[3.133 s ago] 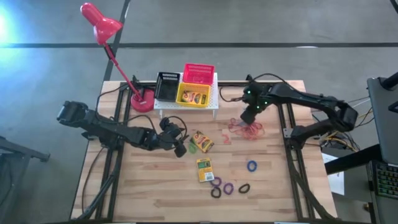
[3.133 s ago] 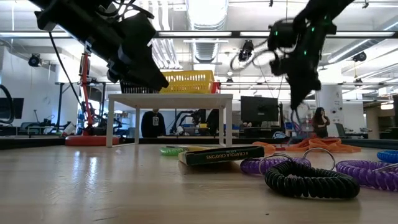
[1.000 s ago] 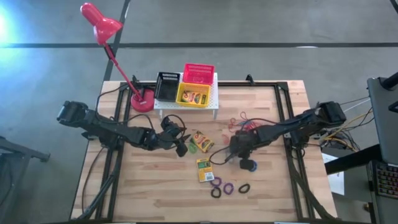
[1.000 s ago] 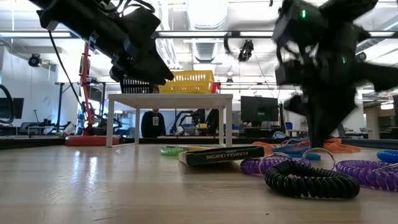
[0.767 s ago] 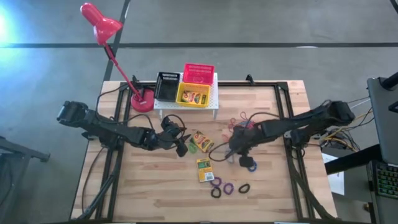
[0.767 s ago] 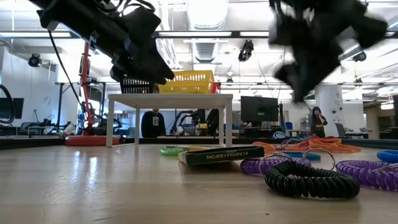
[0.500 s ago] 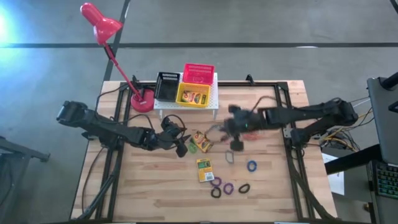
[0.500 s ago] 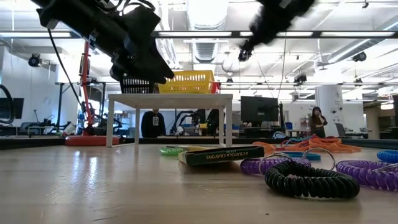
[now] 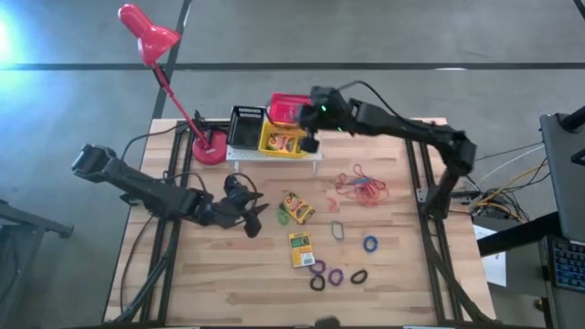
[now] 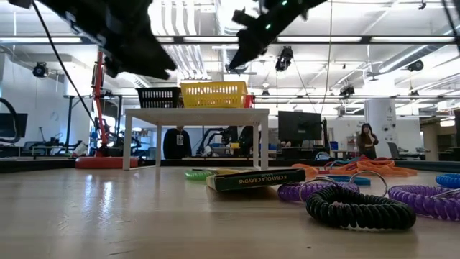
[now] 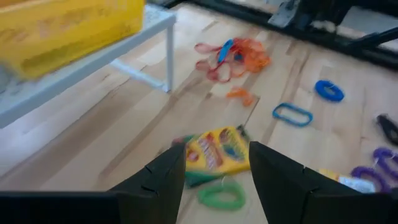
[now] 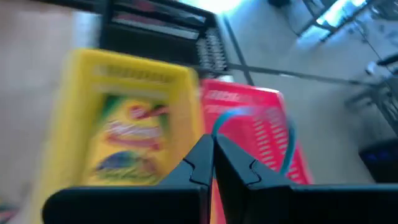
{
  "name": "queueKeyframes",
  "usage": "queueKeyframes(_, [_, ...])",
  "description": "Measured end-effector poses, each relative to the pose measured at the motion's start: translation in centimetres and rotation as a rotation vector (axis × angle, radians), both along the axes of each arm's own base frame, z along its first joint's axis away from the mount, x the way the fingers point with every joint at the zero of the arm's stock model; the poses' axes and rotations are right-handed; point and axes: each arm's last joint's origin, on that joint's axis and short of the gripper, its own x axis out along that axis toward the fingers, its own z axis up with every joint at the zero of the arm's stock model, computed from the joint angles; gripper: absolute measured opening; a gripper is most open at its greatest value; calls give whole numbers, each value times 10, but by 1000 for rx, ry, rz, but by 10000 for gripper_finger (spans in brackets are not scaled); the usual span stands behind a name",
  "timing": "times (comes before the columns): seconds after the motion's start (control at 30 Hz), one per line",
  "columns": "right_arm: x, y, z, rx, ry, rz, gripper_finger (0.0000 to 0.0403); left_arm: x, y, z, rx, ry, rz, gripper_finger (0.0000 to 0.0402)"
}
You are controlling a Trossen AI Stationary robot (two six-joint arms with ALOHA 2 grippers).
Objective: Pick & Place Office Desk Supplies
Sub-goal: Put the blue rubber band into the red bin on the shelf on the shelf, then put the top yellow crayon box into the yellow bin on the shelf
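right gripper (image 12: 212, 163): clenched, pinching a thin blue loop band (image 12: 261, 127); hovering over the baskets on the stand, above the seam between yellow and red ones
blue loop band: hanging from the right fingertips over the red mesh basket (image 12: 261, 134), off the table
left gripper (image 11: 214, 180): fingers spread, grasping nothing; hanging well above the left-centre of the table, pointing at a crayon box
yellow-green crayon box (image 11: 216, 149): lying flat on the wooden table (image 9: 402, 265), just past the left fingers, a small green ring (image 11: 221, 196) beside it
second crayon box (image 9: 301, 249): lying near table centre, apart from the first
yellow mesh basket (image 12: 124, 124): sitting on the white perforated stand (image 9: 315, 152), a crayon box inside
black mesh basket (image 9: 247, 125): sitting beside the yellow one on the stand
red-orange rubber bands (image 9: 363, 186): piled on the table's right half
purple and black coil rings (image 9: 335, 276): clustered near the front edge; a blue one (image 9: 369, 244) sitting apart
red desk lamp (image 9: 160, 64): standing at the back-left corner
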Motion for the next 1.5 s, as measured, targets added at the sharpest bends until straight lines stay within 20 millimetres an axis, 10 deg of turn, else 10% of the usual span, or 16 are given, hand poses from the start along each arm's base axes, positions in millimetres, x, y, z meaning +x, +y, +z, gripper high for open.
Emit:
queueKeyframes(0.37, [22,-60,-8,163,146,-101,48,-30,0,3,-22,23,136,179])
queueKeyframes(0.7, [18,-62,21,194,184,-122,150,-34,2,-13,-60,2,177,179])
queueKeyframes(0.97, [-4,11,42,291,238,29,148,-34,2,-23,-74,-53,161,179])
queueKeyframes(1.5, [-57,163,-78,453,159,203,106,-42,5,-49,-86,-70,108,179])
